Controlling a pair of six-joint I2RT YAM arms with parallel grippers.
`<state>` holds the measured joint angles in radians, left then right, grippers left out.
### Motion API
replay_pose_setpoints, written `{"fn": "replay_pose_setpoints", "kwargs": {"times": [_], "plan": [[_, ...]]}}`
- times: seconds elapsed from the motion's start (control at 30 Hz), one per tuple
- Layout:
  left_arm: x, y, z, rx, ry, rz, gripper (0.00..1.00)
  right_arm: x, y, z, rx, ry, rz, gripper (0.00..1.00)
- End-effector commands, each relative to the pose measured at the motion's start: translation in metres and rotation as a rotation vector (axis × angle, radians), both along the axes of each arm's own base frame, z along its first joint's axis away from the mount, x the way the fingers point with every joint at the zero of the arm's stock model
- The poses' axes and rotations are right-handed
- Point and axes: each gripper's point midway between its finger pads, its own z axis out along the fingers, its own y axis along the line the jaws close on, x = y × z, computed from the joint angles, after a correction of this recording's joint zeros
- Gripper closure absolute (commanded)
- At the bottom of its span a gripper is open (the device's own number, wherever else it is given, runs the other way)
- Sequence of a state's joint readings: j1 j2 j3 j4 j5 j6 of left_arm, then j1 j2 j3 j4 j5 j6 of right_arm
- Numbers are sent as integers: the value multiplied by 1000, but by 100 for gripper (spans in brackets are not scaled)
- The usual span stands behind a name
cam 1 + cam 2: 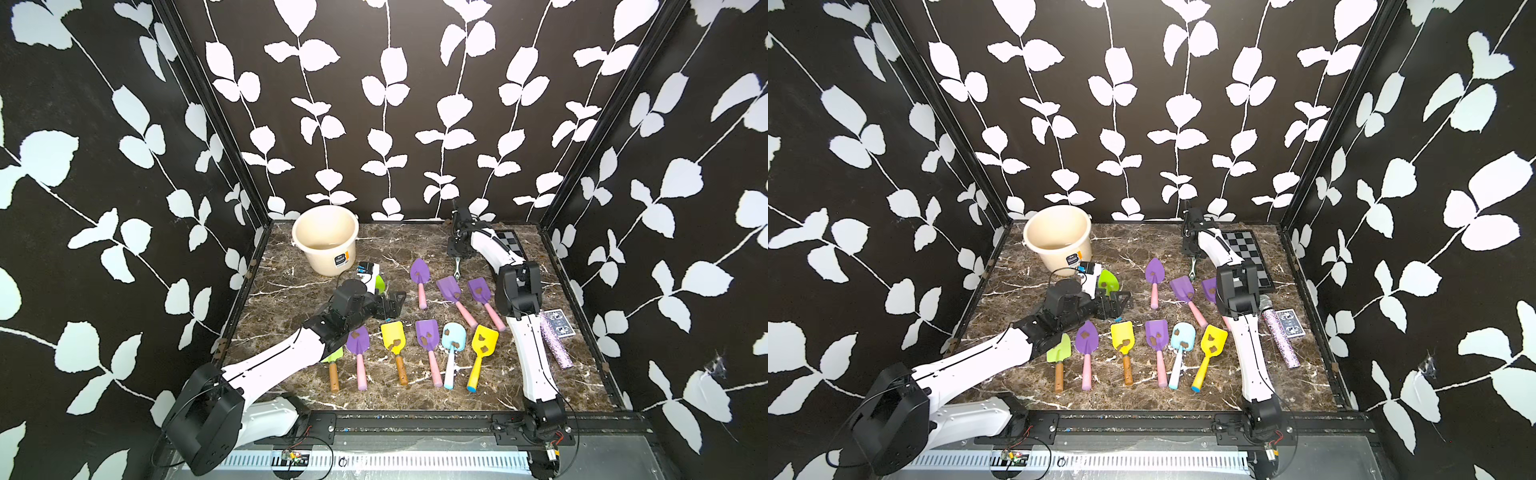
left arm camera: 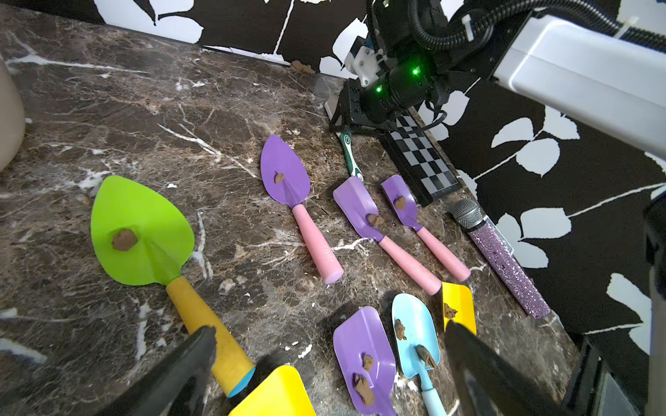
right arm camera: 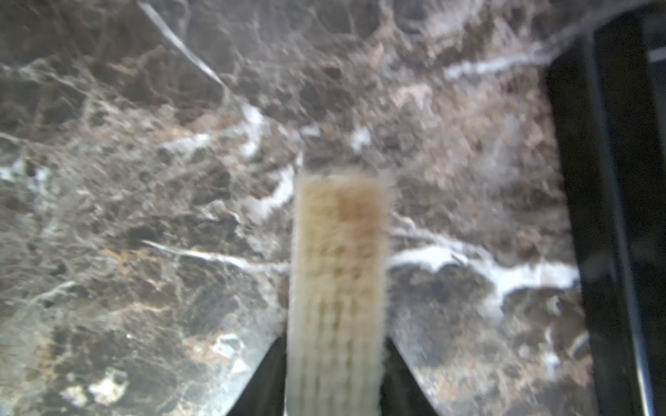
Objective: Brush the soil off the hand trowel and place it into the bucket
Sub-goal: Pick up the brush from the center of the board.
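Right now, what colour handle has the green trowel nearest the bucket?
Yellow handle, blue cap; left wrist view.

A bucket (image 1: pixel 1050 262) stands at the table's (image 1: pixel 1129 253) back left corner, trowels (image 1: pixel 1157 336) lie in two rows before it across the middle, and a chessboard (image 1: pixel 1246 249), microphone (image 1: pixel 1281 336) and card pack (image 1: pixel 1291 326) lie along the right edge.

The left arm (image 1: pixel 270 359) and right arm (image 1: pixel 530 357) show white shells, black joints, thin cables (green wrist lights (image 2: pixel 414 71)).

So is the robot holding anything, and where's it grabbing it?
The right gripper pinches the brush by its bristly head. The left gripper is open, holding nothing.
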<state>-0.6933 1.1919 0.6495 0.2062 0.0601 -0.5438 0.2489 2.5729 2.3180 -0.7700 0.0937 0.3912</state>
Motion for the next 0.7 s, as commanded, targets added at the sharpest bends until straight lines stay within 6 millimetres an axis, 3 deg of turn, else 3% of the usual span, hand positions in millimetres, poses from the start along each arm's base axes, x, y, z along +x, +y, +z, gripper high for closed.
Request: {"fn": "replay_pose_setpoints", "kwargs": {"times": [0.0,0.17,0.37,0.47,0.53,0.67], "plan": [[0,7,-2,-22,38,54,1,0,2,0,-32,6,32,71],[1,-4,8,-27,32,4,1,14,4,56,-17,-132,46,73],[13,-20,39,-116,24,-41,1,12,6,151,17,-324,60,76],[26,-25,65,-210,12,-62,1,-5,9,197,35,-410,81,76],[34,-28,84,-275,-2,-78,1,-25,14,228,48,-464,112,77],[41,-37,123,-352,-49,-134,1,-71,32,272,81,-546,185,79]]}}
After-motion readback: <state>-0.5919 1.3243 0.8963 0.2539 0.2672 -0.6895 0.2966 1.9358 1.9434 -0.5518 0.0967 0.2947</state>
